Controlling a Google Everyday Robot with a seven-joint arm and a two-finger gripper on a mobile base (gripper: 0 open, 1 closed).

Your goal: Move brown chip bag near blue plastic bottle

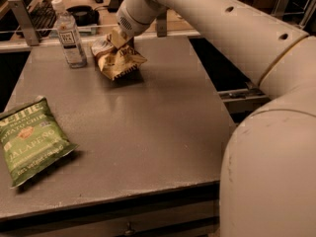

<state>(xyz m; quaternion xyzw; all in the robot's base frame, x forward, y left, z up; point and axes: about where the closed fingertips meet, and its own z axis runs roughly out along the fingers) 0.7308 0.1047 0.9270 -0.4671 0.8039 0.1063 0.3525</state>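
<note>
Currently the gripper [120, 37] is over the far-left part of the surface [153, 122], its fingers opening at the crumpled top of the brown chip bag [118, 62]; whether the bag's bottom edge touches the surface, can't tell. Blue plastic bottle [69, 37] stands upright just beside the bag on its left as seen, near but not touching. Green jalapeno chip bag [30, 141] lies flat at the near-left edge, well apart from both.
</note>
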